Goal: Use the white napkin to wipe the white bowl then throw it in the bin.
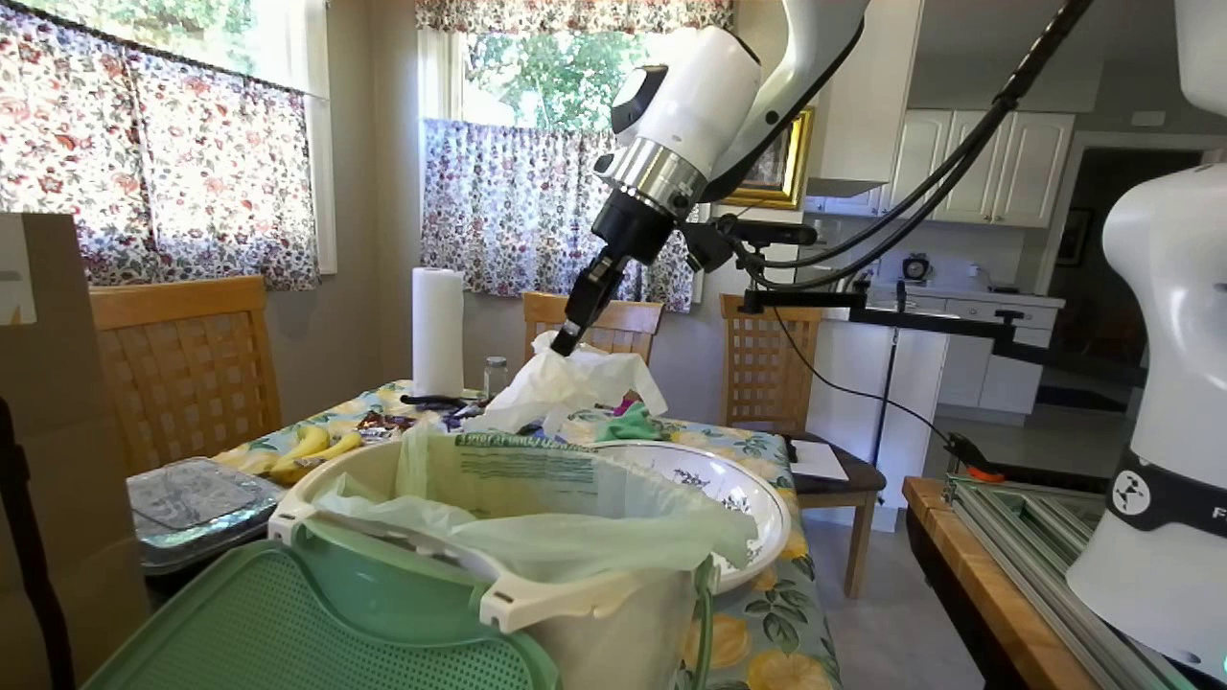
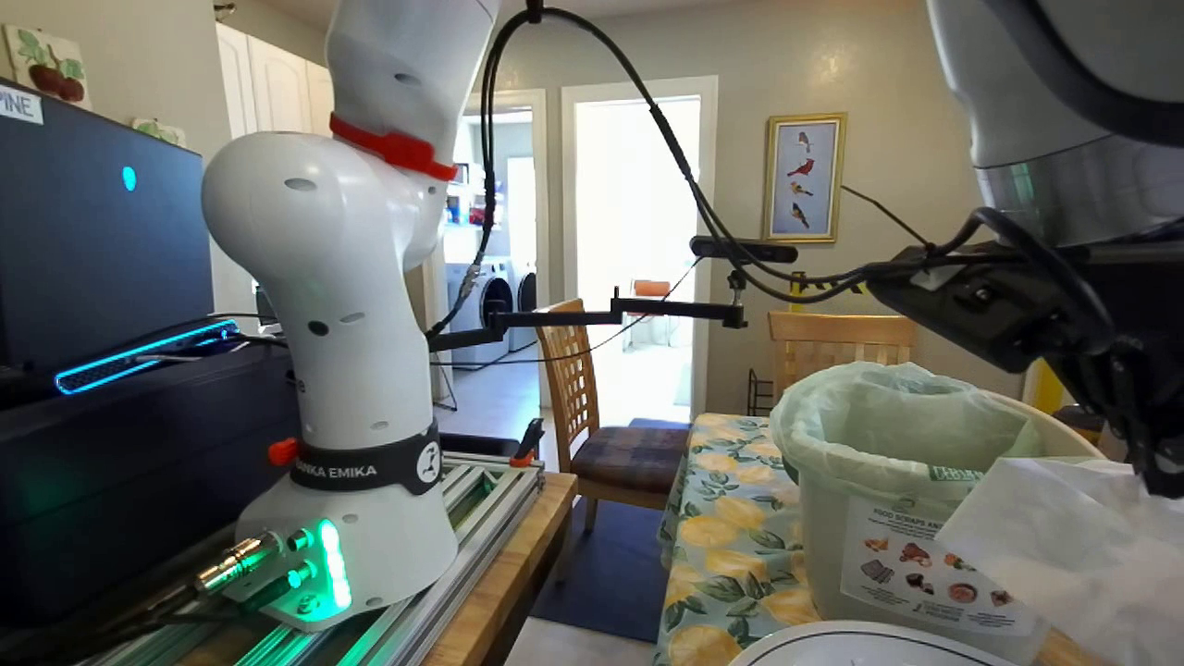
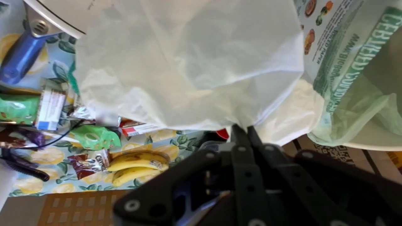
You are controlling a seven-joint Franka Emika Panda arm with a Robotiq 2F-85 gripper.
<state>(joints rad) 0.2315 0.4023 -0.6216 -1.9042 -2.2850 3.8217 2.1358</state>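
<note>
All by one bunched spot, grips napkin [image 3: 188, 69] in clenched pincer [image 3: 244, 128], presumably for easy release into bin [image 3: 375, 136] at wrist view's right.

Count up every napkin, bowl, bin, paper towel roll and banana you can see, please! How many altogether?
White napkin: 1
White bowl: 1
Bin: 1
Paper towel roll: 1
Bananas: at least 2, lying close together
Total: at least 6
</note>
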